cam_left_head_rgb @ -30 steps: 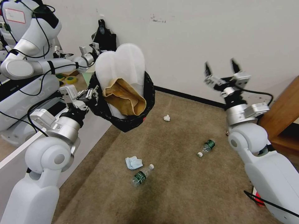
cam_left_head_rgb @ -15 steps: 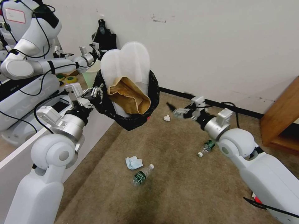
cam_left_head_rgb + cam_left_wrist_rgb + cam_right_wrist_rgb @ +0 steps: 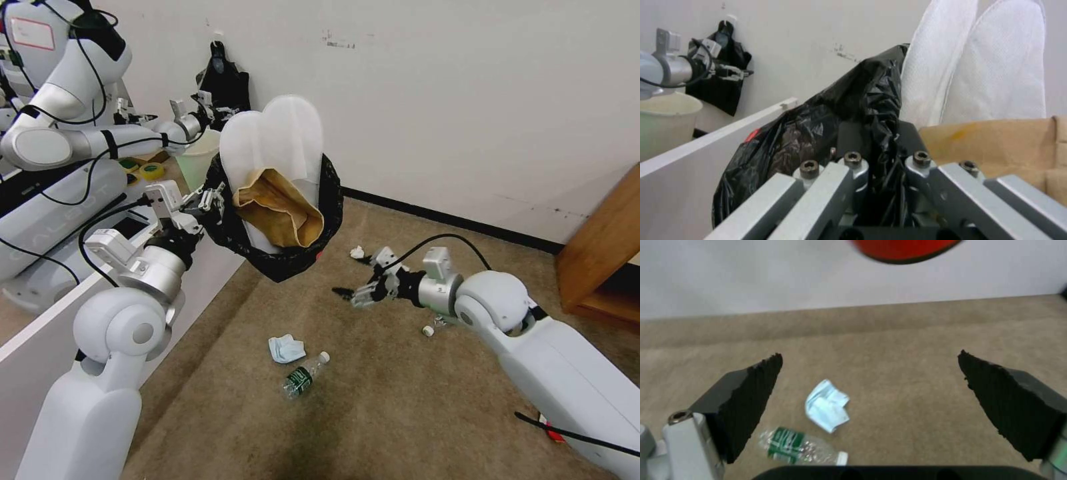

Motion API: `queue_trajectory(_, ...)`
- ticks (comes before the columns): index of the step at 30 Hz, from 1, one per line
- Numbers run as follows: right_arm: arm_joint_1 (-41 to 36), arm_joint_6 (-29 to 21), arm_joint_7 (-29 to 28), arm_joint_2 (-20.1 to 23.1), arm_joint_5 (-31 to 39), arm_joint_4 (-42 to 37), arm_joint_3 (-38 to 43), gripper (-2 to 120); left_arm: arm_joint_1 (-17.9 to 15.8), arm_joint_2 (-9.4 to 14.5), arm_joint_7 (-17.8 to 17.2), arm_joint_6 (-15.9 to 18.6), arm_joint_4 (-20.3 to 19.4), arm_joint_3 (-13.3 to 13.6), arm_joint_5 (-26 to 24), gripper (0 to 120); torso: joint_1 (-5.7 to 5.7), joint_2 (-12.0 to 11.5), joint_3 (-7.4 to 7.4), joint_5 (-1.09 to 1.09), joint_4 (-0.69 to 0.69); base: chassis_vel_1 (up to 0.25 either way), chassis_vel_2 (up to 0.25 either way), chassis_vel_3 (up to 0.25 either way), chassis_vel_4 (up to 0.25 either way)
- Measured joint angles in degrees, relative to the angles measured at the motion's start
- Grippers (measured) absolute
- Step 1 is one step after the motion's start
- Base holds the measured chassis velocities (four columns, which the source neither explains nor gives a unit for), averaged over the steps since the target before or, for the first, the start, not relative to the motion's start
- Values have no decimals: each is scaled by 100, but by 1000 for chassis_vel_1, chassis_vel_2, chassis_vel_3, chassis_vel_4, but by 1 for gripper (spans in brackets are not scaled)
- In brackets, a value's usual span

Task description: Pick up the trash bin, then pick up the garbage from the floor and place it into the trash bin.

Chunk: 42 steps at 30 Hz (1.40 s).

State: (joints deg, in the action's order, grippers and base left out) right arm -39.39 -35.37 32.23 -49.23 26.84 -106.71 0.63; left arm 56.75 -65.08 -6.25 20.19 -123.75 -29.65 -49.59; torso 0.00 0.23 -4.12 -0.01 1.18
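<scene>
Moved: right gripper (image 3: pixel 348 287) has swung down from up high and now hangs low over the floor (image 3: pixel 400 400).
Right claw: wide open, holding nothing.
Left gripper (image 3: pixel 212 200): pinches the black bag at the rim of the trash bin (image 3: pixel 293 257), held up in the air, with white slippers (image 3: pixel 273 143) and a brown paper bag (image 3: pixel 277 210) inside.
Next pick: blue mask (image 3: pixel 287 349) and 1 bottle (image 3: pixel 303 377) lie near and left of the right claw.
Bottle: cap points far and right.
Nearer arm: right, I think.
</scene>
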Motion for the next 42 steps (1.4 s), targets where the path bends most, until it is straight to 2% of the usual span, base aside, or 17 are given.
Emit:
queue_trajectory(2, 39, 0, 86, -11, -49, 28, -36, 100, 1, -3, 2, 0, 3, 3, 2, 4, 0, 0, 0, 0, 1, 0, 0, 0, 0)
queue_trajectory(5, 359, 157, 516, -60, -433, 267, -432, 100, -2, -11, 23, 0, 29, 4, 6, 4, 0, 0, 0, 1, 2, 0, 0, 0, 0)
queue_trajectory(12, 641, 550, 830, -163, -826, 622, -967, 100, -10, -12, 41, -5, 85, -3, 12, 4, 0, 0, 0, 1, 0, 0, 0, 0, 0)
queue_trajectory(14, 810, 956, 1067, -230, -1312, 847, -1301, 100, -10, -38, 59, -13, 102, 21, 28, 4, 0, 0, 0, 1, 1, 0, 0, 0, 0)
queue_trajectory(18, 916, 1210, 1207, -271, -1507, 972, -1457, 100, -15, -60, 67, -17, 118, 23, 39, 4, 0, 0, 0, 0, 2, 0, 0, 0, 0)
queue_trajectory(21, 1129, 1707, 1626, -358, -1865, 1256, -1651, 100, -24, -73, 82, -26, 133, 24, 47, 4, 0, 0, 0, 0, 2, 0, 0, 0, 0)
queue_trajectory(24, 1202, 1919, 1842, -397, -1903, 1383, -1702, 100, -24, -77, 88, -34, 139, 24, 53, 4, 0, 0, 0, 1, 2, 0, 0, 0, 0)
queue_trajectory(27, 1453, 2793, 2694, -612, -2234, 1907, -1780, 100, -13, -88, 111, -49, 161, 24, 73, 4, 0, 0, 0, 0, 2, 0, 0, 0, 0)
queue_trajectory(32, 1740, 3297, 3145, -872, -2548, 2301, -1837, 100, -22, -88, 116, -55, 186, 26, 77, 4, 0, 0, 0, 0, 2, 0, 0, 0, 0)
queue_trajectory(37, 1992, 3490, 3461, -1148, -2575, 2590, -2034, 100, -28, -97, 118, -58, 204, 29, 81, 4, 0, 0, 0, -1, 0, 0, 0, 0, 0)
queue_trajectory(39, 2143, 3571, 3784, -1301, -2557, 2703, -2216, 100, -11, -97, 133, -64, 221, 30, 86, 4, 0, 0, 0, 1, 1, 0, 0, 0, 0)
queue_trajectory(42, 2231, 3596, 3945, -1358, -2571, 2751, -2320, 100, -9, -97, 141, -69, 236, 29, 96, 4, 0, 0, 0, -1, 2, 0, 0, 0, 0)
